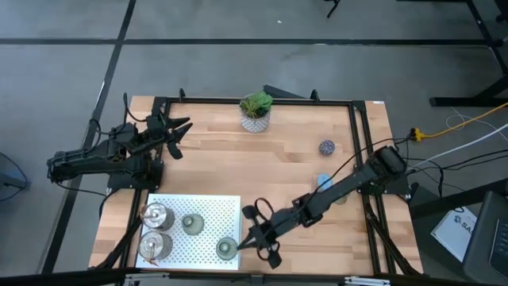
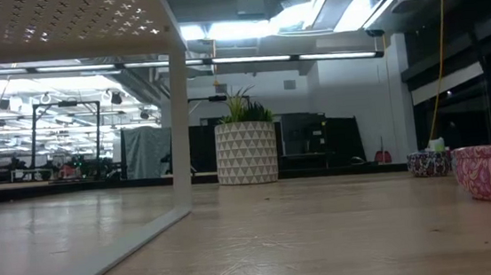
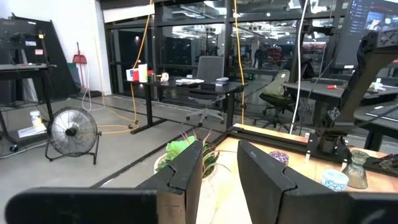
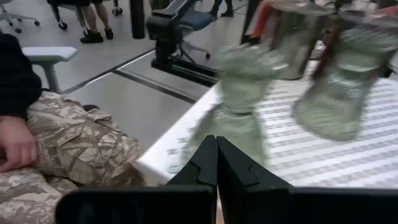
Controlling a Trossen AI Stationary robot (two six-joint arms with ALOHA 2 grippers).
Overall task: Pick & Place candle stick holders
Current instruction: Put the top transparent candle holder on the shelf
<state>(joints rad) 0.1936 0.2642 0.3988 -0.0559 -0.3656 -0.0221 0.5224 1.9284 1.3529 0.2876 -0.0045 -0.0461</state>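
A: Where is the right hand (image 1: 252, 238) sitting?

B: It is hanging low over the near edge of the bench (image 1: 302, 171), just beside the white perforated tray (image 1: 210, 208), next to the olive-grey holder (image 1: 227, 249) at the tray's near right corner. In the right wrist view its fingers (image 4: 205, 163) are pressing together, clenched on nothing, with that holder (image 4: 239, 102) standing just ahead of them.

A: And the other holders?

B: Two silver holders (image 1: 156, 230) are standing at the tray's left side, and another olive-grey holder (image 1: 192, 224) is sitting between them and the first. The speckled purple holder (image 1: 327, 147) is resting on bare wood to the right, well apart from the tray, and a blue holder (image 1: 323, 182) is lying partly under the right arm.

A: The left hand (image 1: 176, 132)?

B: It is waiting at the bench's far left edge, fingers (image 3: 186, 168) spread, pointing toward the green plant (image 1: 255, 110).
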